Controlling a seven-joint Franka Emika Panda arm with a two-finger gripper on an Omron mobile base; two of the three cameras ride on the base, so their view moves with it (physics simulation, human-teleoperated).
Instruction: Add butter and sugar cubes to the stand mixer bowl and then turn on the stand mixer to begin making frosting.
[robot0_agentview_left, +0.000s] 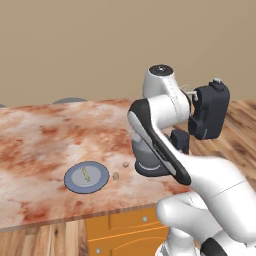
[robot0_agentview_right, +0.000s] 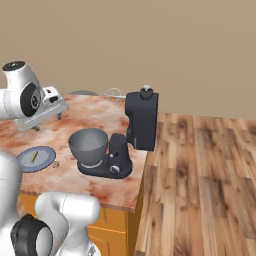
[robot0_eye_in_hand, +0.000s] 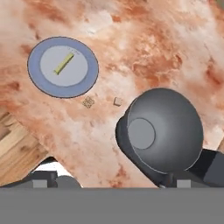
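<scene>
Nothing loaded yet: butter (robot0_eye_in_hand: 64, 64) on plate (robot0_eye_in_hand: 87, 76), mixer bowl (robot0_eye_in_hand: 164, 129) empty; end effector (robot0_agentview_right: 49, 121) spread, empty. Next: descend onto butter.

White glossy arm (robot0_agentview_left: 165, 115) w/ rounded segments, dark grey/black joint bands, lower right of left base view. Round black cap w/ small markings atop upper joint. Flat white hand block, upper left of right base view.
</scene>
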